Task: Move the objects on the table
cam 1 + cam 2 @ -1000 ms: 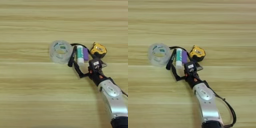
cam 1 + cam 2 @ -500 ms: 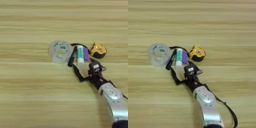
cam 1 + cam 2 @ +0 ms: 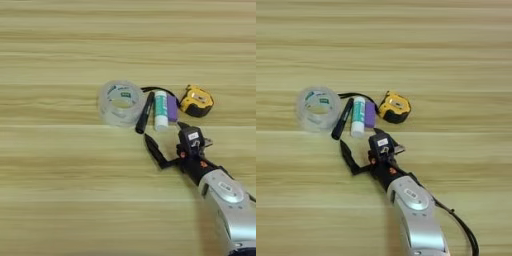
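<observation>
Glue stick point(image 3: 161, 109): you see its long axis run 12 to 6, between black marker point(image 3: 144, 112) and purple piece point(image 3: 172, 108).
Gripper point(image 3: 167, 145): fingers spread wide, empty, at 6 of the stick.
Table point(image 3: 60, 190): light streaked wood.

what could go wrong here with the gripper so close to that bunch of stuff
The gripper sits open just below a tight row: tape roll, black marker, glue stick, purple piece and tape measure.

1. Reaching for one item may nudge its neighbours, since they lie side by side.
2. The tape measure's strap loops behind the row, so dragging the tape measure might pull other items along.
3. The glue stick might roll if bumped.
</observation>
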Available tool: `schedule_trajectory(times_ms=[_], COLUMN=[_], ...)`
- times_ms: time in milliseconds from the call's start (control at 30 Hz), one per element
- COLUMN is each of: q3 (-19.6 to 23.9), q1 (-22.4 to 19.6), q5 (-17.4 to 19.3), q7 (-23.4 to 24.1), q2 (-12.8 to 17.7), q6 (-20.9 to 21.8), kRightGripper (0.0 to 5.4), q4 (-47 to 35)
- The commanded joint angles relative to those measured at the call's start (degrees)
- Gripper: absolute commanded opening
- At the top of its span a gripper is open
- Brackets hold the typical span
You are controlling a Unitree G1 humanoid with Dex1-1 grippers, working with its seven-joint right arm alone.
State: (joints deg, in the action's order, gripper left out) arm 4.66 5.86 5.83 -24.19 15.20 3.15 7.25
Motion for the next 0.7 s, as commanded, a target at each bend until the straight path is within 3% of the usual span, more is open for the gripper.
schedule_trajectory(times_ms=[33, 700], q3=[0.34, 0.97], q1=[-2.66, -7.09], q5=[0.0, 0.88], q7=[0.76, 1.27], q2=[0.72, -0.43], q6=[0.61, 1.64], kRightGripper=[5.09, 2.95], q4=[-1.21, 7.32])
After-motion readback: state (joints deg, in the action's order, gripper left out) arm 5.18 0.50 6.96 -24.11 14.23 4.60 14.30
